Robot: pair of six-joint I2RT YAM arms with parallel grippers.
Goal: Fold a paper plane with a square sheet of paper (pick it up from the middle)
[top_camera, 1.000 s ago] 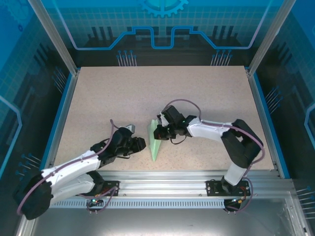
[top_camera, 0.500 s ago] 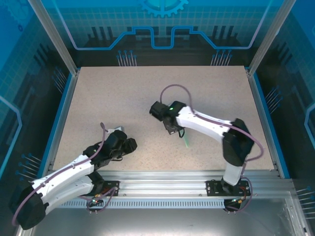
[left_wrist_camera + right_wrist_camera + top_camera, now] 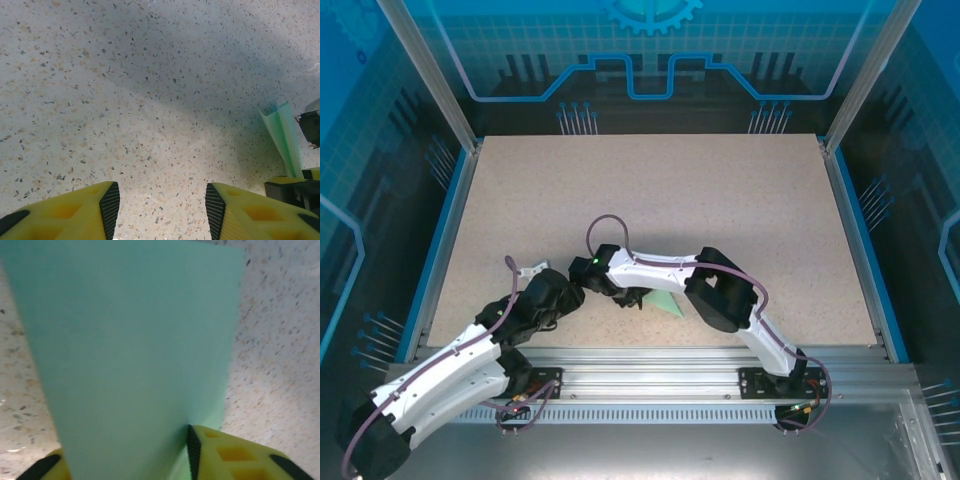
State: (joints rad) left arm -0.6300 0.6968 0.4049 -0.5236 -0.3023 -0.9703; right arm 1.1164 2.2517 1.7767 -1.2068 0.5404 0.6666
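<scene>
In the top view we see the paper plane [image 3: 666,304] in the lower middle of the frame, close to the near edge of the bench [image 3: 650,180]. It is partly covered by the right arm [image 3: 660,268], which bends far to the left across it. The left arm [image 3: 450,350] comes from the lower left corner, and its end is just beside the end of the right arm.

In the right wrist view the pale green paper rises as a broad smooth sheet from between the right fingers [image 3: 230,455]. These fingers stand partly open, with a clear gap between them. The paper leans against the black pad of the finger at the lower right. The other finger is mostly hidden behind the sheet, so we cannot tell whether it touches the paper.

In the left wrist view the left fingers [image 3: 75,210] are at the bottom of the frame. They stand apart, with bare speckled bench between them, and hold nothing. At the right edge a narrow green strip of the plane rises beside dark and yellow parts of the other arm.
</scene>
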